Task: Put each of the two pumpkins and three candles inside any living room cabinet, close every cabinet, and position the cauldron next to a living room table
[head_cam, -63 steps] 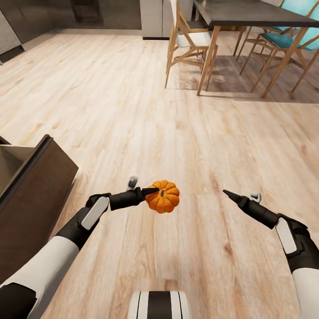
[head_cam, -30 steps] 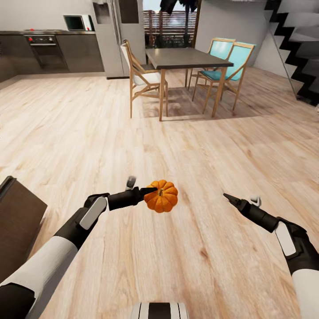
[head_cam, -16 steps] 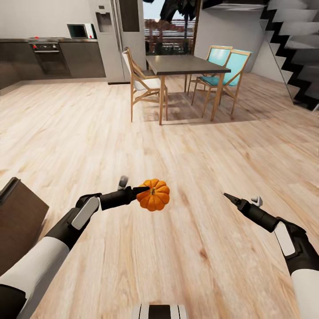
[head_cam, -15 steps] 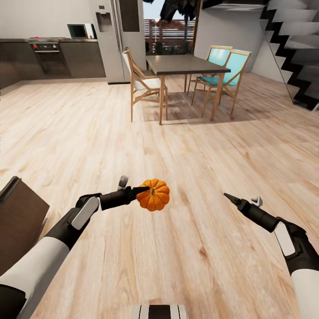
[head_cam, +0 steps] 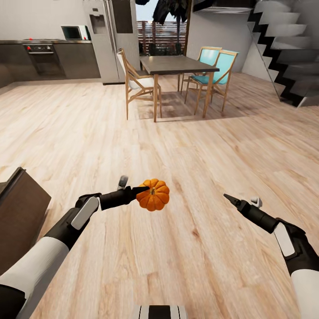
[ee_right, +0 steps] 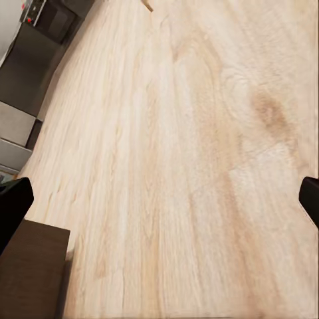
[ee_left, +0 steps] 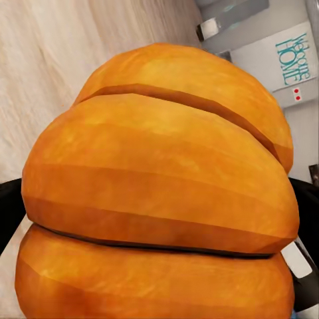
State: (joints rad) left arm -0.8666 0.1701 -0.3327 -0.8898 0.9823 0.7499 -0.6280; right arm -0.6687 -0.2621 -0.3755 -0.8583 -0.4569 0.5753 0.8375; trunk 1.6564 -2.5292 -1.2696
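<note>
**Pumpkin in the left gripper, head view swung away from the cabinet**

Pumpkin (head_cam: 153, 200) sits clamped at the tip of the left gripper (head_cam: 141, 191), carried low over the plank floor (head_cam: 186, 266) in front of the robot. In the left wrist view the pumpkin (ee_left: 156, 193) shows broad orange ribs with darker creases between them, matte and unevenly coloured; from the head its short brown stem points up and it sits level. Dark finger pads press it from either side.

The right gripper (head_cam: 228, 196) holds nothing. In the right wrist view its dark fingers (ee_right: 14, 206) stand far apart at the frame's edges, so it is spread wide.

Since two seconds ago the whole head view has shifted: the pale-lined open drawer that stood close on the left has slid out of frame, and just a dark-brown corner of the cabinet (head_cam: 20, 208) is left there. The arms and pumpkin have barely moved against the robot itself. I judge the robot is turning or repositioning, so the drop into the cabinet is not yet done.

Farther off stand a dark dining table (head_cam: 177, 64), a wooden chair (head_cam: 135, 84) and two teal chairs (head_cam: 212, 66), then a fridge (head_cam: 108, 40) and a staircase (head_cam: 283, 48).
</note>
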